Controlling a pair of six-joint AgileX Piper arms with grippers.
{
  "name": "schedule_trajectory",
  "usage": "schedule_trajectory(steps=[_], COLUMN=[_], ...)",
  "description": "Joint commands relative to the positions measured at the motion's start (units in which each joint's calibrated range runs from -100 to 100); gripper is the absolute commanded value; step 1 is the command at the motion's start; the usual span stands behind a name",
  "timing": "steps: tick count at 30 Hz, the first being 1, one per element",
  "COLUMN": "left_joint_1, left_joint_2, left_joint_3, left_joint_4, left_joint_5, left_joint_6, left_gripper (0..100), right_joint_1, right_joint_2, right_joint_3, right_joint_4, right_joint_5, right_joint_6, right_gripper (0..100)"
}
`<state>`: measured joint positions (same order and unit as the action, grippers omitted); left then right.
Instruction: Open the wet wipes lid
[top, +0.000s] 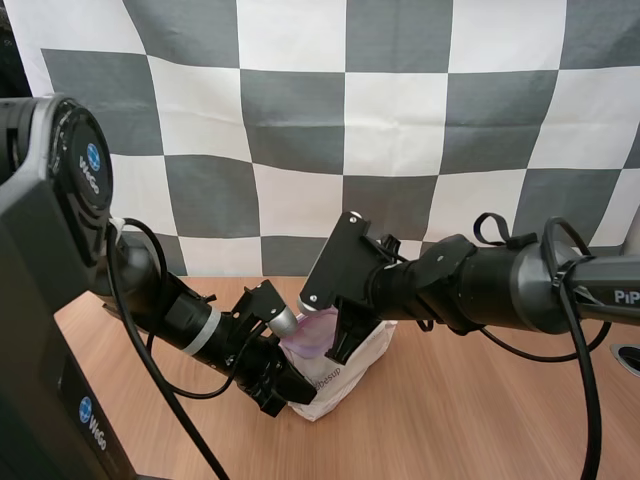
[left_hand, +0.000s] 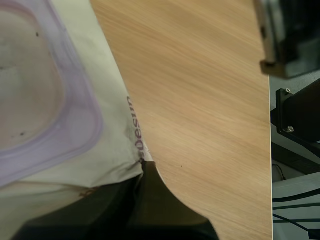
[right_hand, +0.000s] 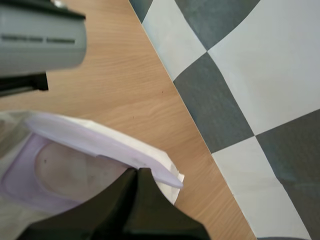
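1. White and soft, the plastic pack of wet wipes sat on the light wooden counter, between the two arms.
2. My left gripper was closed on the pack's side edge. I think it held the pack down so it would not lift up with the lid.
3. My right gripper was closed, its tips against the underside of the pale purple plastic lid, to push it up.
4. That lid stood tipped up and partly open, so the job looked nearly done.
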<state>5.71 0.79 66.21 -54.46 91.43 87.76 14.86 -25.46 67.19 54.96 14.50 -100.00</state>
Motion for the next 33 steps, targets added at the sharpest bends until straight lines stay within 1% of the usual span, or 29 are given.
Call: schedule_trajectory(steps=[1,4,10,13,16,20,28,33], left_joint_1=[0.01,0.01,0.01,0.01,0.01,0.01,0.01,0.01], left_joint_2=[0.0,0.0,0.0,-0.2,-0.3,-0.3,-0.3,-0.3], left_joint_3=[0.1,0.1,0.1,0.1,0.1,0.1,0.1,0.1], left_joint_4=[-0.1,0.4,0.4,0.5,0.5,0.5,2.0,2.1], left_joint_5=[-0.3,-0.1,0.1,0.1,0.4,0.4,0.4,0.4], left_joint_6=[0.0,0.0,0.0,0.0,0.0,0.0,0.1,0.1], left_gripper=[0,0,0,0,0,0,0,0], right_joint_1=[0.0,0.0,0.0,0.0,0.0,0.0,0.0,0.0], right_joint_2=[0.0,0.2,0.4,2.3,6.0,8.8,9.1,9.1], right_joint_3=[-1.3,-2.6,-2.8,-2.8,-2.8,-2.9,-8.3,-11.0], right_joint_4=[0.3,0.9,0.9,0.9,0.9,0.9,1.0,2.1], right_joint_5=[2.4,5.0,4.8,4.8,2.4,-5.5,-4.6,0.7], right_joint_6=[0.0,0.0,0.0,0.0,0.0,0.0,0.0,0.0], right_gripper=[0,0,0,0,0,0,0,0])
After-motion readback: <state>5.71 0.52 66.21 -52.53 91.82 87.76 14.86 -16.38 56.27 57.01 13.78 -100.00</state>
